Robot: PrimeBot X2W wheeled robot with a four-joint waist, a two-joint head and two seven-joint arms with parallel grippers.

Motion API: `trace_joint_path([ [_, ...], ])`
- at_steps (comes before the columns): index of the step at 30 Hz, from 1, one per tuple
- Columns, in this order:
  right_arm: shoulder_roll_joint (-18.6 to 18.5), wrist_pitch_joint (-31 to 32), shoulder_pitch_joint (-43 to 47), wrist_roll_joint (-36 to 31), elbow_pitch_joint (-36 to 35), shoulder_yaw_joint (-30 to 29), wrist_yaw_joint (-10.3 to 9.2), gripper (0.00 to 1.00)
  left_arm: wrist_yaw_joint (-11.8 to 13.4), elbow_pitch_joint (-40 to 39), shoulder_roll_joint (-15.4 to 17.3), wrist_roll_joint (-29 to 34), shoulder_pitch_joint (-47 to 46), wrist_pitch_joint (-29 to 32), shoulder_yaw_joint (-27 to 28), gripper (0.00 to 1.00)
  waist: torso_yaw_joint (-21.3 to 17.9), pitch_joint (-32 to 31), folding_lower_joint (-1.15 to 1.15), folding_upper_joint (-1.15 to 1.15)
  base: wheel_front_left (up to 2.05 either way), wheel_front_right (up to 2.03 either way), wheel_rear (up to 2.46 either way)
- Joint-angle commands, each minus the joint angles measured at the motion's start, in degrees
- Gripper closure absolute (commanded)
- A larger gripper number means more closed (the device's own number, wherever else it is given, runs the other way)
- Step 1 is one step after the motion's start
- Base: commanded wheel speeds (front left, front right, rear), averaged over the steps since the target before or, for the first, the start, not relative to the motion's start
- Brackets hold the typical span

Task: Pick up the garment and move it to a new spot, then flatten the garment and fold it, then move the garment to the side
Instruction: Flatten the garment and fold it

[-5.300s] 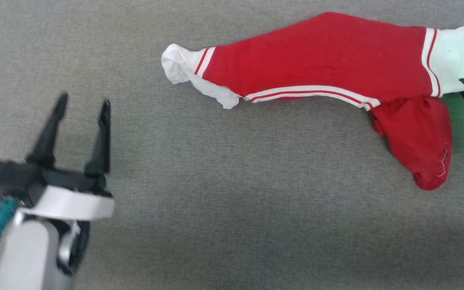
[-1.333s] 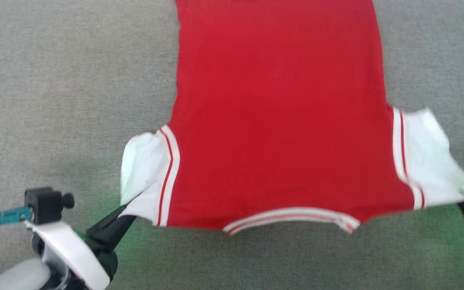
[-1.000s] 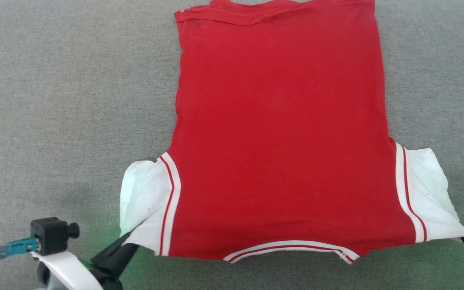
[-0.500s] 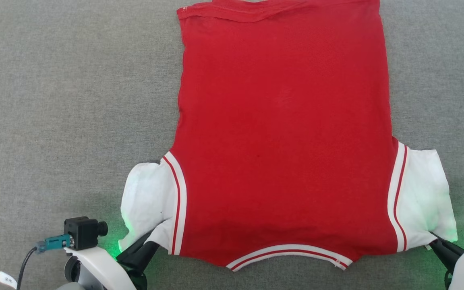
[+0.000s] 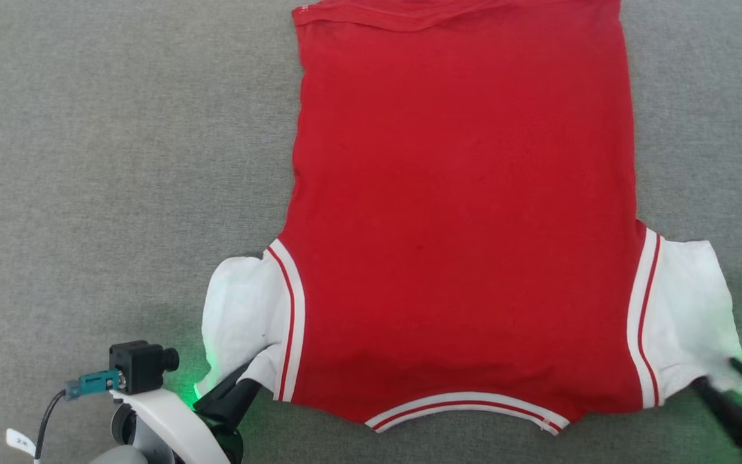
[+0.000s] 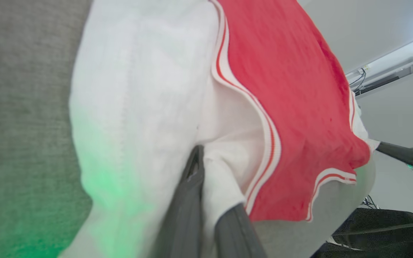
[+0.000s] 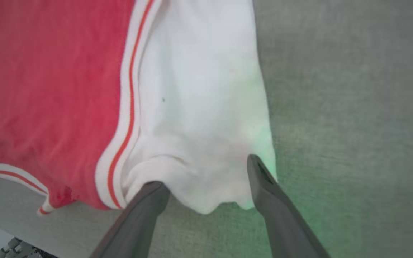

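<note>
right end effector (image 7: 204, 173): just opened, shirt (image 5: 461, 212) let go | left end effector (image 6: 215, 181): clenched on shirt | flattening looks done, fold next

White tag (image 5: 20, 441) below teal plug (image 5: 91, 382), lower left of head view: small dark marks, maybe "2X", too blurred for certainty. No other legible text, label, brand or number.

Left tool (image 5: 245, 385) clamps the garment (image 5: 461, 193); right tool (image 7: 203, 172) has fingers spread.
</note>
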Motion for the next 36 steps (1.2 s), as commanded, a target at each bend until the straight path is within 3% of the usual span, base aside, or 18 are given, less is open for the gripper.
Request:
trace_joint_path([
  [1,0.2,0.8,0.6,0.7,-2.3,-1.3,-0.03,0.00,0.2,-0.1,-0.1,0.9,-0.2,-0.1,0.4,1.00,0.4,0.0,0.00,0.00,0.00,0.00,0.00],
  [7,-2.1,8.1,-1.5,3.6,-14.8,-10.7,-0.04,0.00,0.2,-3.2,-0.3,2.8,-0.6,-0.4,1.9,1.00,2.7,2.2,0.00,0.00,0.00,0.00,0.00],
  [11,-6.1,11.2,-12.3,2.8,-13.3,-12.8,-0.04,0.00,0.2,-4.7,-1.1,4.8,-2.1,-0.4,1.9,1.00,4.5,4.8,0.00,0.00,0.00,0.00,0.00],
  [18,-10.9,14.8,-41.4,-2.6,5.6,-5.7,-0.04,0.00,0.1,-7.8,-3.5,8.4,-6.2,-0.1,0.3,1.00,8.9,11.1,0.00,0.00,0.00,0.00,0.00],
  [24,-12.5,19.8,-60.9,-9.0,22.7,-0.3,-0.05,0.00,0.1,-10.3,-4.2,10.3,-9.2,-0.3,0.2,1.00,12.9,15.0,0.00,0.00,0.00,0.00,0.00],
  [36,-11.6,28.0,-76.5,-17.4,41.9,4.8,-0.04,0.00,0.1,-16.6,-4.5,12.2,-9.2,-0.4,2.1,1.00,17.7,18.0,0.00,0.00,0.00,0.00,0.00],
])
